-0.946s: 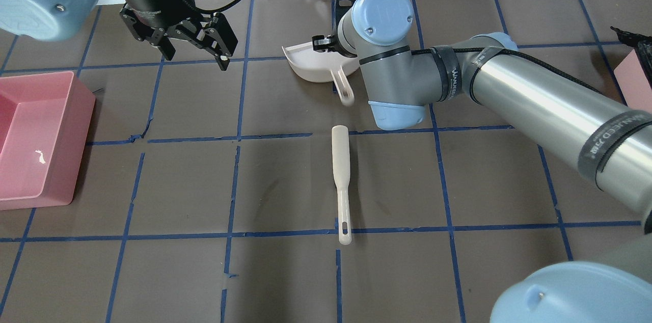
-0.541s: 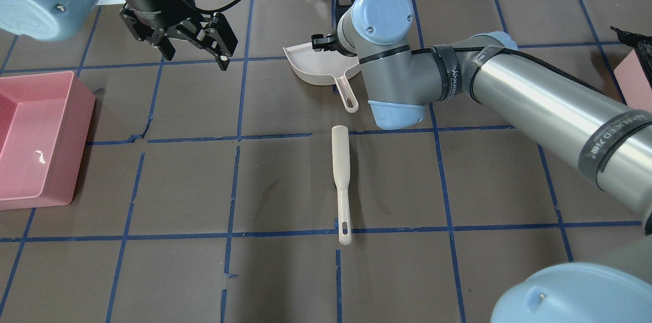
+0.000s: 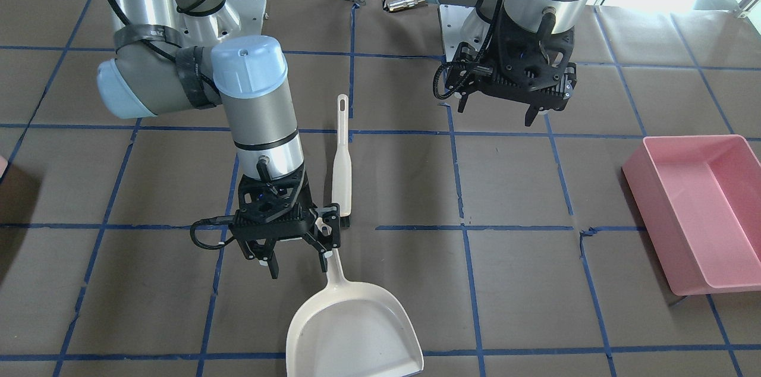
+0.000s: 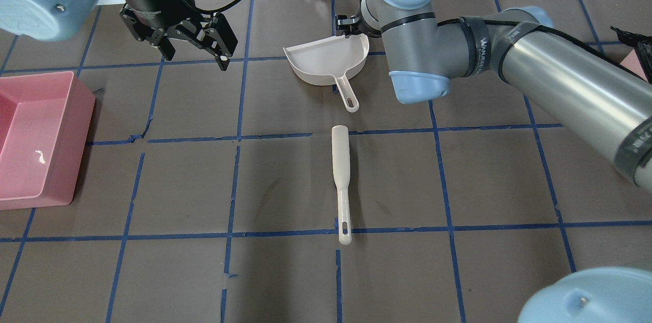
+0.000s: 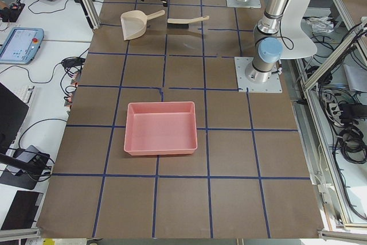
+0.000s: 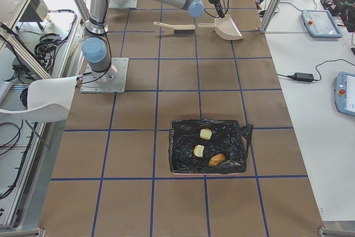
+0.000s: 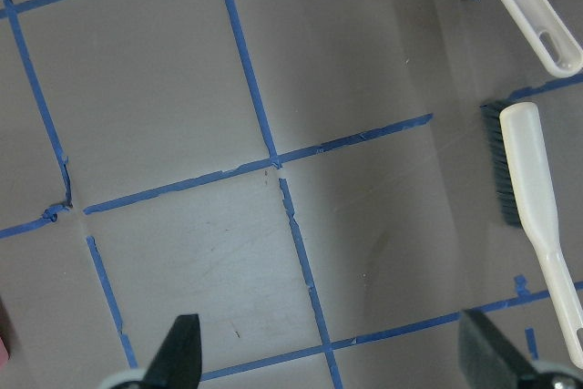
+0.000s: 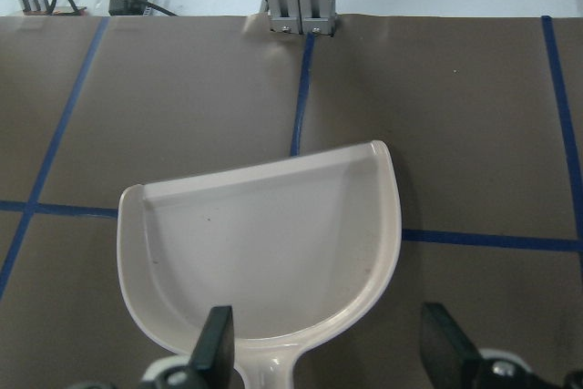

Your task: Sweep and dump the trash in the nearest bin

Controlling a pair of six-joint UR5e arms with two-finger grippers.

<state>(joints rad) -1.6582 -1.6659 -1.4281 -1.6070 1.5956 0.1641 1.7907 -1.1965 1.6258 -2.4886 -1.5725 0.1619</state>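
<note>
Worktop (image 4: 285,185) with blue tape grid, seen from six cameras.

Overhead view: the dustpan (image 4: 326,58) lies flat at the far middle, its handle pointing toward the robot. The brush (image 4: 340,160) lies just nearer, in line with that handle and apart from it. The right arm's wrist joint covers most of the right hand. The left hand (image 4: 196,55) hangs above bare worktop to the dustpan's left, fingers spread wide and holding nothing. A pink bin (image 4: 81,109) sits at the left edge.

Front-facing view: this shows what the overhead hides. The right hand (image 3: 297,258) is well above the dustpan's handle, fingers wide apart. The handle's end lies on the worktop, well below the fingers.

Right wrist view: both fingertips (image 8: 217,339) are well apart, with the pan's bare inside ahead of them.

Left wrist view: the brush's dark bristles show, along one side of its head.

Right side view: only this view shows the trash. An orange piece (image 6: 217,160) and two pale chunks (image 6: 206,134) lie in a black-lined bin (image 6: 180,165) at the worktop's end on the robot's right, well apart from dustpan and brush.

Left side view: the pink bin's inside is bare.
</note>
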